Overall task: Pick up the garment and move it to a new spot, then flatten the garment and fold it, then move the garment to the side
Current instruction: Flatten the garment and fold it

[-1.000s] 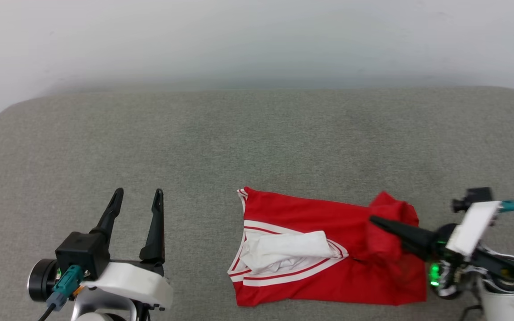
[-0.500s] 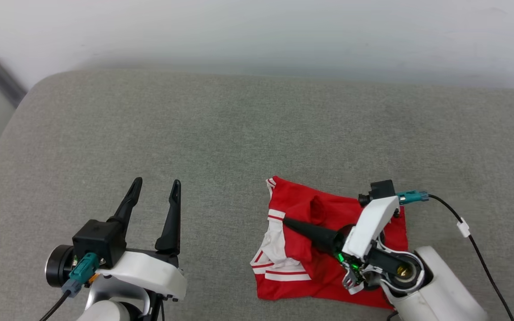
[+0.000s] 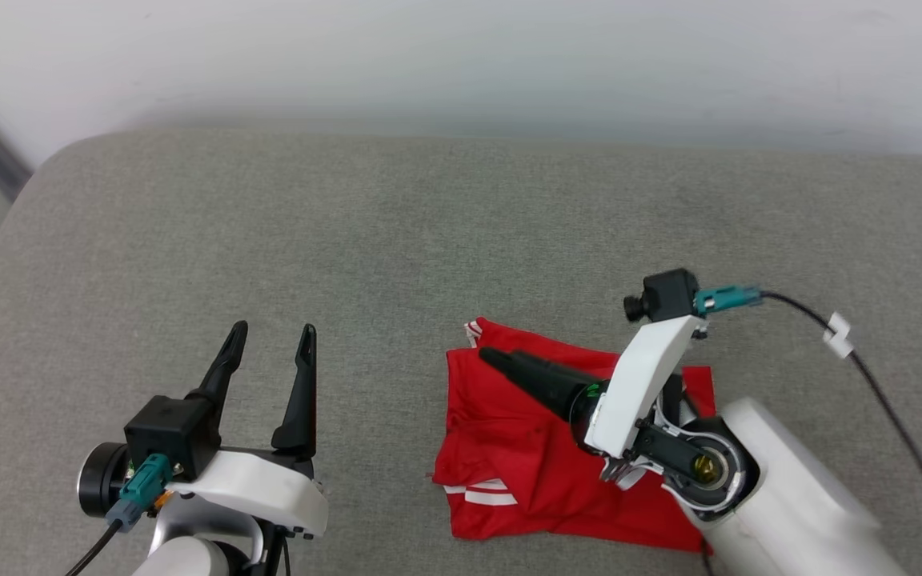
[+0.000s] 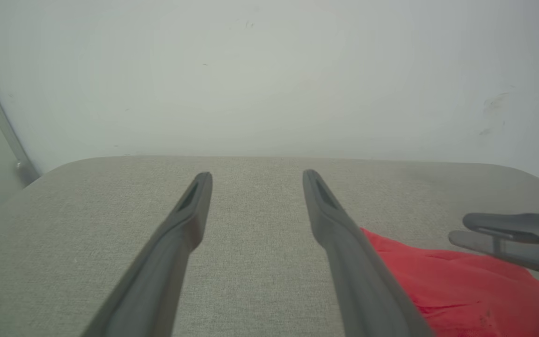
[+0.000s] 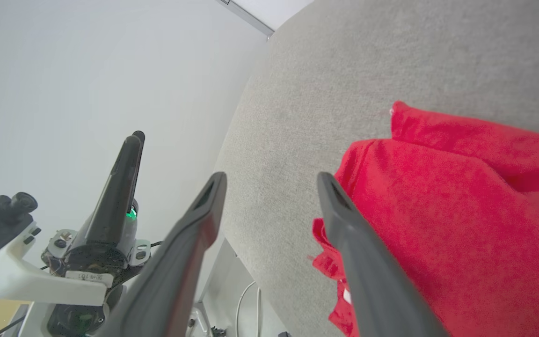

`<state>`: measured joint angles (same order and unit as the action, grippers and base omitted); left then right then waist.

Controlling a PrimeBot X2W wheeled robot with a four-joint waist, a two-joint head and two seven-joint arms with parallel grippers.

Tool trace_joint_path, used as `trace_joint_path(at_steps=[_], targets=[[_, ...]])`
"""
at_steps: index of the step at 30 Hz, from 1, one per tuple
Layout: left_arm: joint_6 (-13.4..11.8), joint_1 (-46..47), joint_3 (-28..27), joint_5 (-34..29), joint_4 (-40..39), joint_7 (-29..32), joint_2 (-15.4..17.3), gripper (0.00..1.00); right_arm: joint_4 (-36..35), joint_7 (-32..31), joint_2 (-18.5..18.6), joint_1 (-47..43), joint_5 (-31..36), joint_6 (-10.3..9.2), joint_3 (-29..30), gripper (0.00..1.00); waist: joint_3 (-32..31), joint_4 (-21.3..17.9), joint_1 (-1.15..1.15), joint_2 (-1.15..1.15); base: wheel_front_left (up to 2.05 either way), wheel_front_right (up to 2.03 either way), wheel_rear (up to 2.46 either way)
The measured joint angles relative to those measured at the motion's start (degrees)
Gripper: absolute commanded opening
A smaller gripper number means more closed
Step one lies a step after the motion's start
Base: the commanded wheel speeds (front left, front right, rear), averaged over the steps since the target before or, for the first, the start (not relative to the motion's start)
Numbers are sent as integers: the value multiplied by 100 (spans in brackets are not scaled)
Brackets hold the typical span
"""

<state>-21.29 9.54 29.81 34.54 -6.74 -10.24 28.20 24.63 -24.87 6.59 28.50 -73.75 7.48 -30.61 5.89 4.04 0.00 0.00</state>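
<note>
Garment point(image 3: 541, 472) lies folded at the front of the grey cushion point(image 3: 349, 240)
Right gripper point(image 3: 493, 358) over it, fingers apart, empty; left gripper point(image 3: 270, 330) spread, idle beside it. Folding looks done, shifting it aside not yet

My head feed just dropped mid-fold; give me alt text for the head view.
A red garment lies folded in a rough square on the grey cushion, right of centre, with the right tool poised over its far left corner. The left tool sits open at lower left, clear of the garment.
</note>
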Motion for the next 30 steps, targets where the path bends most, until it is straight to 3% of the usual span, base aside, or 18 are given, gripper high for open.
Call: trace_joint_path(at_steps=[7,10,13,17,21,30], targets=[[-15,-96,-37,84,77,-36,-5,100,-420,1196,962,165,2195,1,-383,100,-82,-192,0,0,0,0,0],[-40,-111,-64,92,116,-60,1,100,-356,1566,1182,127,3241,2,-41,100,-106,-276,0,0,0,0,0],[-57,-144,-100,102,157,-104,3,100,-387,1818,1267,-149,4151,2,660,100,-123,-351,0,0,0,0,0],[-74,-218,-165,138,234,-166,8,100,-783,2129,1179,-735,5086,2,1806,100,-151,-436,0,0,0,0,0],[-97,-238,-249,148,308,-242,15,100,-1491,2382,810,-1340,5649,1,2694,100,-194,-492,0,0,0,0,0],[-113,-493,-261,134,489,-342,8,100,-2874,2277,142,-2559,6082,2,3137,100,-442,-542,0,0,0,0,0]])
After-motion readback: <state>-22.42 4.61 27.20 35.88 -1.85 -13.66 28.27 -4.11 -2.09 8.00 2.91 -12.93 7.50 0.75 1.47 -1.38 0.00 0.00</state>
